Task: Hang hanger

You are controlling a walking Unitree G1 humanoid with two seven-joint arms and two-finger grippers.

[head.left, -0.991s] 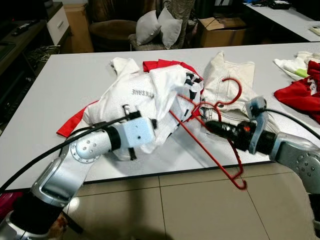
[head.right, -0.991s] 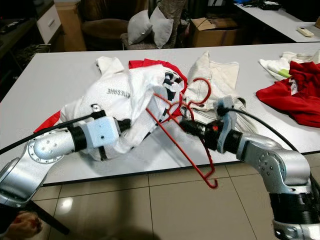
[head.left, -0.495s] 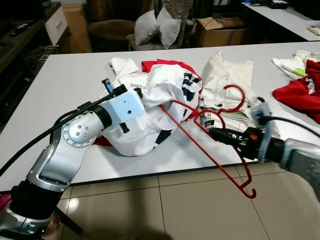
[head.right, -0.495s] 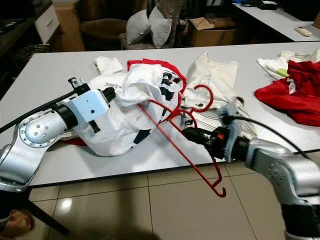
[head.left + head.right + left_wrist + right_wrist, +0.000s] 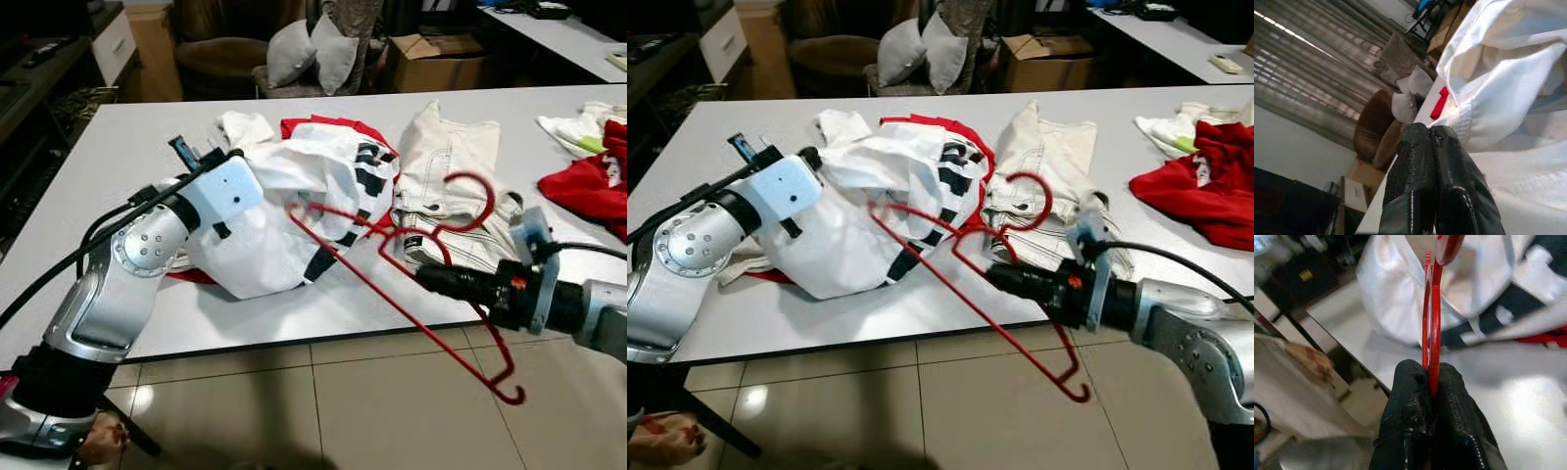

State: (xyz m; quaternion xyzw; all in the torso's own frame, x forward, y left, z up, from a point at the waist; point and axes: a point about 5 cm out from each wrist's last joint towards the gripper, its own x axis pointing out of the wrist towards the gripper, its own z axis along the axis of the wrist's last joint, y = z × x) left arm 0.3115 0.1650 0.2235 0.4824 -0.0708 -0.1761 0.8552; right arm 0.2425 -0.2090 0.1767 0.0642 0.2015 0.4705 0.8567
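Right gripper [image 5: 1431, 382] pinches the red hanger [image 5: 392, 284]; left gripper [image 5: 1431, 134], across from it, clamps the white shirt [image 5: 294, 211].

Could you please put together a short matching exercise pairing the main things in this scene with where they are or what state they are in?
Column one:
1. red hanger
2. white shirt
3. cream garment
4. grey cushions

Column two:
A. lying flat on the table
B. on the armchair behind the table
C. pinched by the left gripper
D. clamped in the right gripper, one end hanging past the table edge

Pairs: 1-D, 2-C, 3-A, 4-B
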